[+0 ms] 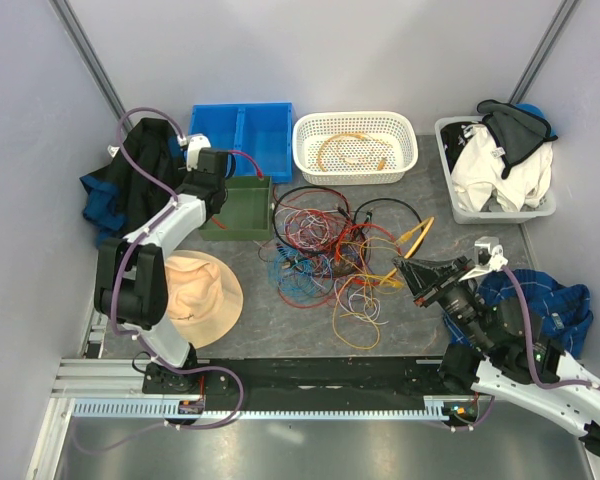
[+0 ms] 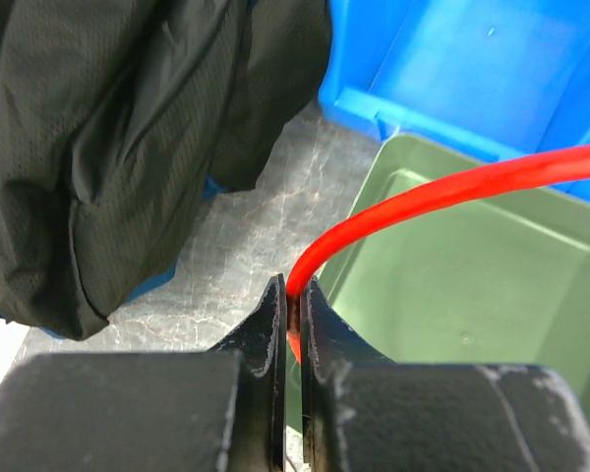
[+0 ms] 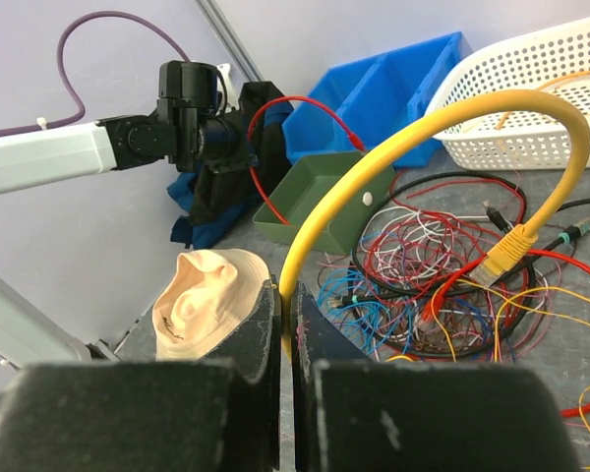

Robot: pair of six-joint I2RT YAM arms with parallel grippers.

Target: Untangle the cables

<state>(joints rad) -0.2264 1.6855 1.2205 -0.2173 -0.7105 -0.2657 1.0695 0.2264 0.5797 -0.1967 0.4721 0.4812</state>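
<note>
The cables (image 1: 330, 250) lie as a tangle of red, blue, orange, white and black wires mid-table, also in the right wrist view (image 3: 442, 265). My left gripper (image 1: 228, 157) is shut on a red cable (image 2: 452, 187) at its tips (image 2: 293, 305), above the near corner of a green bin (image 2: 452, 295). The red cable arcs from there to the green bin's far edge. My right gripper (image 1: 398, 264) is shut (image 3: 285, 295) on a thick yellow cable (image 3: 413, 138), which loops up and ends in a yellow plug (image 3: 506, 251) over the tangle.
A blue bin (image 1: 242, 135), the green bin (image 1: 238, 215) and a white basket (image 1: 355, 118) holding a yellow cable stand at the back. A grey bin (image 1: 450, 200) of clothes is far right, blue cloth (image 1: 550, 300) near right, a tan hat (image 1: 200, 295) and black garment (image 1: 145, 170) left.
</note>
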